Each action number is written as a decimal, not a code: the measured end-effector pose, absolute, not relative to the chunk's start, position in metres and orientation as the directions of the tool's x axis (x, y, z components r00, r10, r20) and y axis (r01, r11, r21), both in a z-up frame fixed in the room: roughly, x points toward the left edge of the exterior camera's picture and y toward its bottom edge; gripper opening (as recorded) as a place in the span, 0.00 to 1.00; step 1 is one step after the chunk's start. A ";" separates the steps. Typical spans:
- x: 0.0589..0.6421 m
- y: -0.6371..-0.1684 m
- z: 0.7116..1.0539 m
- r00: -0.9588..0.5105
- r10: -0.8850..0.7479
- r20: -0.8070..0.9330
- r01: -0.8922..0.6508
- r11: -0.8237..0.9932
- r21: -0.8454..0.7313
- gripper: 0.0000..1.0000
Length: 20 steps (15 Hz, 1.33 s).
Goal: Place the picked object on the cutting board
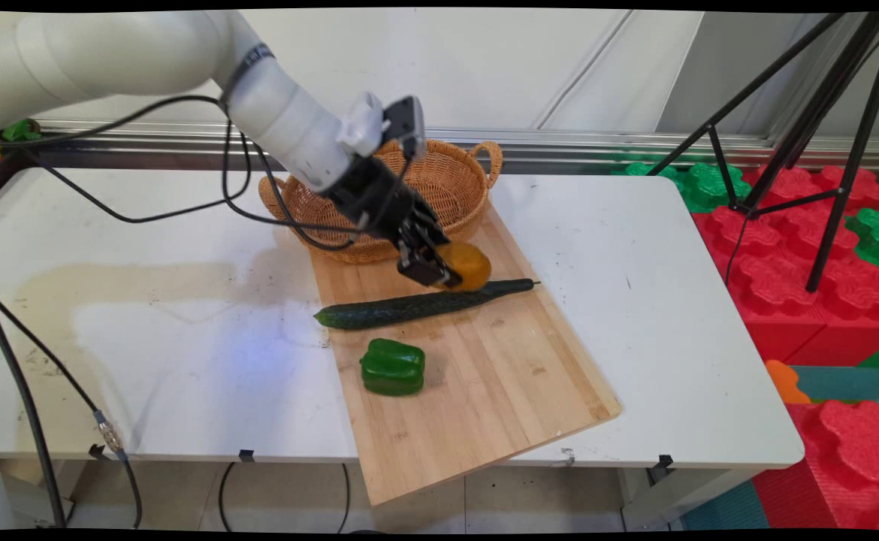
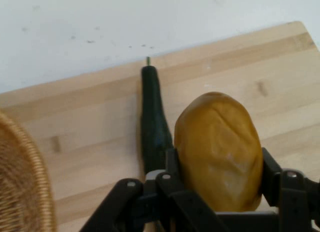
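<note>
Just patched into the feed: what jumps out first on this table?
The gripper is shut on a yellow mango, low over the wooden board in front of the wicker basket. A long cucumber lies across the board just beside it, with a green pepper nearer the camera.

Main view looks down across the table (image 1: pixel 635 248); hand view hugs the cutting board (image 2: pixel 100 137).

The board (image 1: pixel 484 376) is pale wood with a visible grain, matt and smooth, and the basket (image 1: pixel 447 180) is woven wicker, rough. The mango (image 2: pixel 218 149) has dull, faintly creased skin; the cucumber (image 1: pixel 409 306) and green pepper (image 1: pixel 393 367) look glossy, the worktop (image 1: pixel 635 263) smooth white.
</note>
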<state>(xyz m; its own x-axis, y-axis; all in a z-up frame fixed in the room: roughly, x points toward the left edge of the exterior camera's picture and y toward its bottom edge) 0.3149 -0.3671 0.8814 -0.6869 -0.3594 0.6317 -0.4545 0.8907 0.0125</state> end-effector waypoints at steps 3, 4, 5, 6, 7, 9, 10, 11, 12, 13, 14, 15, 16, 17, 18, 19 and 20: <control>0.295 -0.368 0.863 -0.701 -0.370 0.610 -0.440 0.897 0.039 0.00; 0.292 -0.368 0.860 -0.704 -0.372 0.606 -0.437 0.899 0.044 0.00; 0.287 -0.369 0.854 -0.708 -0.374 0.599 -0.433 0.900 0.051 0.00; 0.282 -0.369 0.849 -0.711 -0.377 0.593 -0.430 0.901 0.057 0.00; 0.276 -0.370 0.842 -0.716 -0.381 0.585 -0.427 0.902 0.066 0.00; 0.268 -0.371 0.831 -0.724 -0.387 0.571 -0.422 0.903 0.078 0.00; 0.265 -0.372 0.825 -0.729 -0.389 0.563 -0.419 0.904 0.083 0.00; 0.262 -0.372 0.820 -0.733 -0.391 0.557 -0.416 0.905 0.088 0.00; 0.260 -0.372 0.817 -0.735 -0.391 0.554 -0.414 0.906 0.090 0.00; 0.258 -0.372 0.813 -0.738 -0.392 0.549 -0.412 0.907 0.093 0.00; 0.256 -0.372 0.811 -0.741 -0.391 0.546 -0.410 0.907 0.094 0.00; 0.254 -0.372 0.808 -0.743 -0.390 0.543 -0.408 0.908 0.094 0.00; 0.252 -0.372 0.804 -0.746 -0.388 0.541 -0.405 0.910 0.093 0.00; 0.250 -0.373 0.802 -0.749 -0.385 0.540 -0.403 0.911 0.091 1.00; 0.249 -0.373 0.800 -0.751 -0.383 0.539 -0.401 0.912 0.088 1.00; 0.248 -0.373 0.798 -0.753 -0.379 0.538 -0.399 0.913 0.085 1.00; 0.247 -0.374 0.796 -0.755 -0.376 0.537 -0.398 0.914 0.081 1.00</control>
